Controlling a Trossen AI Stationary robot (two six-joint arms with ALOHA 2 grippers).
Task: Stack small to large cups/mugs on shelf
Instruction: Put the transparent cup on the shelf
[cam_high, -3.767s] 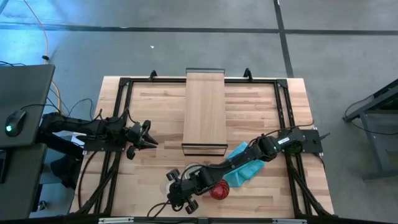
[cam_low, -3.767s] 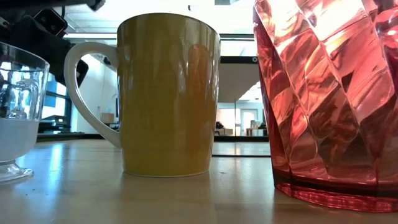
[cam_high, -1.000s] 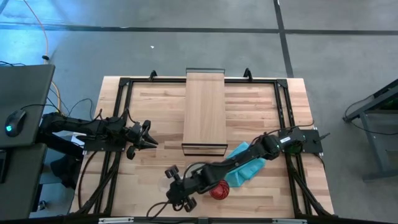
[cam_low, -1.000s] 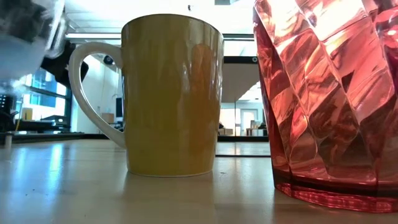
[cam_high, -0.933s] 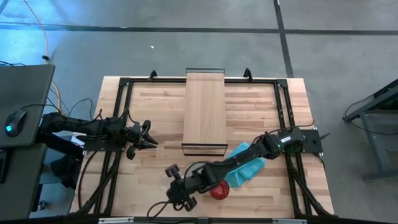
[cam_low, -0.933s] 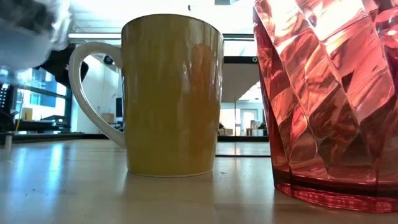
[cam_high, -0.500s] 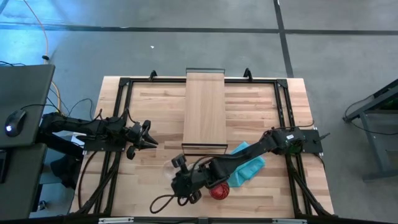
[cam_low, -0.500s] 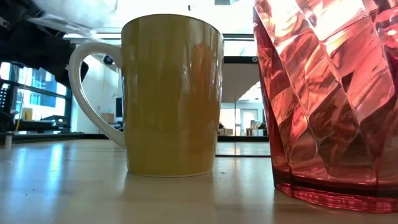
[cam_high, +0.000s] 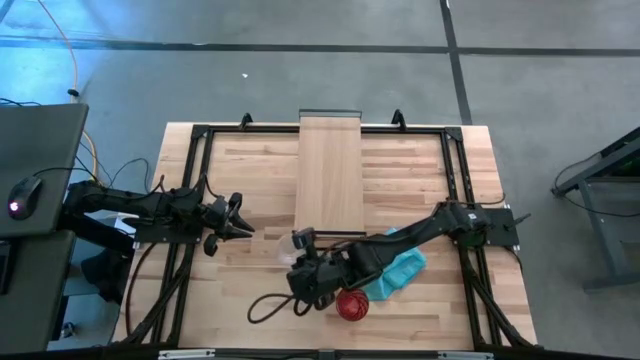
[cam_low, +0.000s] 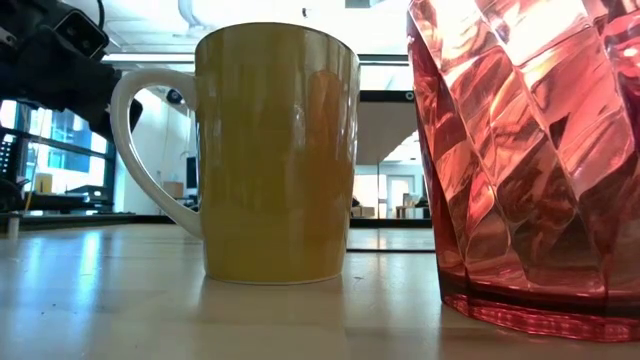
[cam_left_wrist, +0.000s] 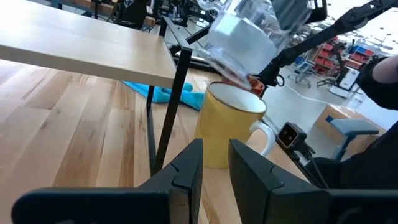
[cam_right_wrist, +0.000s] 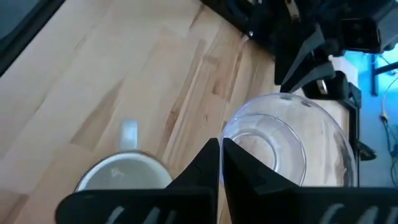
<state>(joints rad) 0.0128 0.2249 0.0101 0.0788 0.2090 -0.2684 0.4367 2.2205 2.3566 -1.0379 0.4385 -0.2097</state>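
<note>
The right tool (cam_right_wrist: 219, 163) is closed tight on the rim of the small clear glass (cam_right_wrist: 289, 146), one finger inside and one outside, and carries it clear of the table (cam_high: 250, 170), above the yellow mug (cam_left_wrist: 231, 126) and close to the near end of the shelf (cam_high: 330, 170). From the left wrist view the glass (cam_left_wrist: 245, 32) hangs tilted in the air over the mug's open mouth.

The mug stands upright on the table near the front edge, its handle pointing to the left, and the red cup (cam_high: 350, 305) stands just beside it, also near the front edge. A teal cloth (cam_high: 400, 272) lies on the table next to the red cup, toward the right edge.

The left tool (cam_high: 240, 218) waits near the left edge of the table, its fingers a little apart and holding nothing.

As for progress, the shelf top is bare: none of the three vessels is on it. Only the first lift is under way. By my reading, the glass has yet to be set down, and both the red cup and the mug are untouched, so most of the job is left.
</note>
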